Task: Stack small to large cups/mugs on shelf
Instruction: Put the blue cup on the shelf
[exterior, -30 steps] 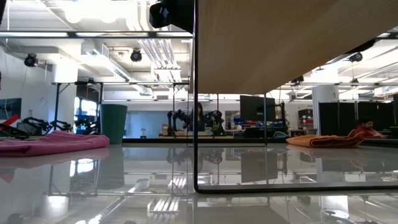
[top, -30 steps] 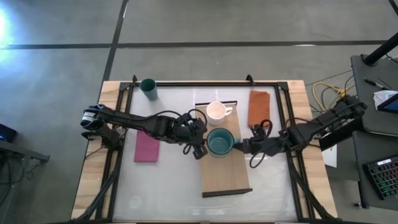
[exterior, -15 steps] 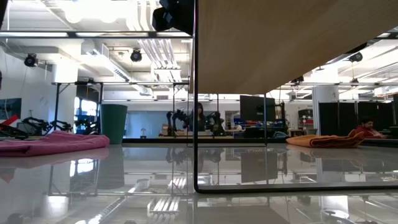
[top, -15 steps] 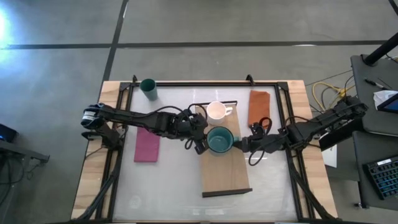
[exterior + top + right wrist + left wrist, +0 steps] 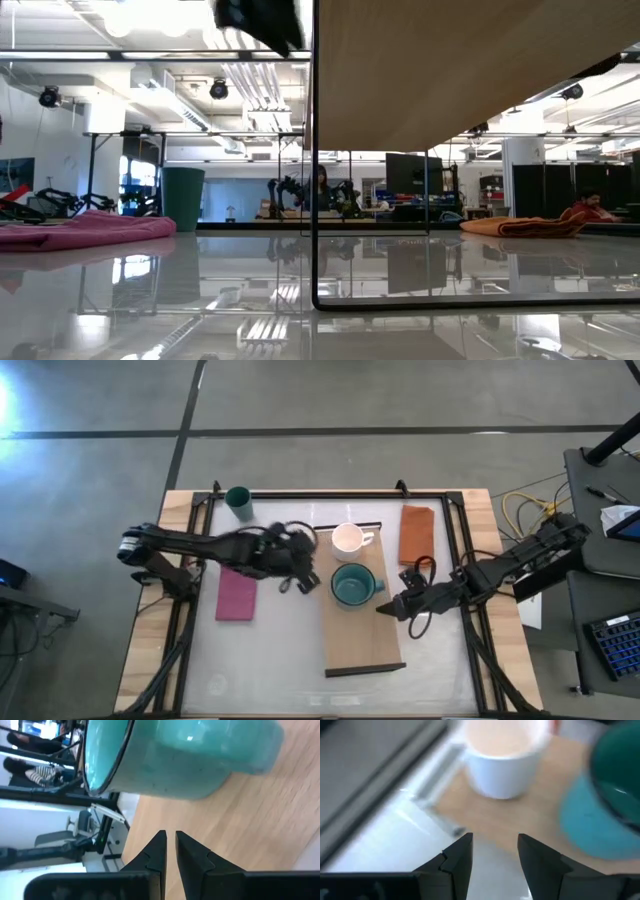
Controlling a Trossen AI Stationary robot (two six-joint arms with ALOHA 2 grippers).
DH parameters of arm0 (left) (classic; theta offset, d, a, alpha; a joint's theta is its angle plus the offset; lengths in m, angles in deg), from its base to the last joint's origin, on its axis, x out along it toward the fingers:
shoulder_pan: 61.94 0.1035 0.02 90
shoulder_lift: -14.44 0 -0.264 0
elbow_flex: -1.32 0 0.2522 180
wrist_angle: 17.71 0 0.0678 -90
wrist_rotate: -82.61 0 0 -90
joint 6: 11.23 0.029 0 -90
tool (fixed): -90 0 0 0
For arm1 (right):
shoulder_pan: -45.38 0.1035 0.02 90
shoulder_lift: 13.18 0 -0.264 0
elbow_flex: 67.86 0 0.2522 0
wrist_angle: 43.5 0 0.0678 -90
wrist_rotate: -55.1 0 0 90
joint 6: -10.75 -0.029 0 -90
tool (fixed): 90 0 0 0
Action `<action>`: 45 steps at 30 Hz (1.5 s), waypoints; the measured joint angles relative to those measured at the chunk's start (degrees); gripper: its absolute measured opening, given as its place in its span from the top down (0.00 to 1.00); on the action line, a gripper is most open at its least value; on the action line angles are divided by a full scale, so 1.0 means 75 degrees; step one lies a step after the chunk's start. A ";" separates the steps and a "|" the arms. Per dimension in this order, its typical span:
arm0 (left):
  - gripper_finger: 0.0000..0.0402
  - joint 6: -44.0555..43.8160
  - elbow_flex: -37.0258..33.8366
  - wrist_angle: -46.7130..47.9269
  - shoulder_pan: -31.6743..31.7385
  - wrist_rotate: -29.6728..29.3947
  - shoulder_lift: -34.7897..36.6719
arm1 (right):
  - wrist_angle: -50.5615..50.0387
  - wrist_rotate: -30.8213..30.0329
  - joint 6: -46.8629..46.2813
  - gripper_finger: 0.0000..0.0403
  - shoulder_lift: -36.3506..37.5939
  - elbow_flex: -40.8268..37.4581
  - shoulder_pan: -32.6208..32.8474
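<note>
The wide teal mug (image 5: 352, 585) stands upright on the middle of the light-wood shelf (image 5: 362, 640), its handle toward the table's right. The small white mug (image 5: 347, 540) stands on the shelf's far end. The dark green tumbler (image 5: 238, 501) stands at the table's far left. My left gripper (image 5: 303, 577) is open and empty just left of the shelf, facing both mugs in its wrist view (image 5: 495, 852). My right gripper (image 5: 384, 608) is shut and empty over the shelf's right edge, near the teal mug (image 5: 200, 755) and apart from it.
A magenta cloth (image 5: 237, 598) lies left of the shelf under my left arm. An orange cloth (image 5: 416, 532) lies at the far right. In the low view the shelf (image 5: 460, 70) stands raised on a thin dark frame (image 5: 314, 200). A dark rail frames the table.
My left gripper has drawn back from the teal mug toward the table's left and far edge, moving fast. My right gripper has drawn back from the teal mug's handle side toward the near edge. The teal mug stays upright on the shelf.
</note>
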 joint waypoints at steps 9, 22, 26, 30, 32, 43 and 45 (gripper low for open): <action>0.63 -0.0246 -0.0710 0.0754 0.1258 -0.0481 0.1930 | -0.0511 0.0211 -0.0012 0.86 0.0182 0.0000 0.0345; 0.44 0.1700 -0.1762 0.0873 0.5893 0.2045 0.2288 | -0.1587 0.0337 -0.1107 0.58 0.0179 0.0000 0.1067; 0.44 0.2426 -0.1766 0.0929 0.6920 0.2093 0.2138 | -0.2138 0.0337 -0.1559 0.55 0.0179 0.0000 0.1064; 0.44 0.3076 -0.1766 0.1062 0.7914 0.2239 0.1779 | -0.2520 0.0334 -0.2105 0.53 0.0179 0.0000 0.1064; 0.44 0.3312 -0.1766 0.1111 0.8274 0.2554 0.1518 | -0.2656 0.0334 -0.2257 0.53 0.0179 0.0000 0.1064; 0.44 0.4687 -0.1769 0.1009 0.8925 0.2646 0.0138 | -0.2812 0.0114 -0.2963 0.53 0.0179 0.0000 0.1061; 0.44 0.4862 -0.1769 0.0891 0.8945 0.2466 -0.0062 | -0.2812 0.0086 -0.3034 0.53 0.0179 0.0000 0.1061</action>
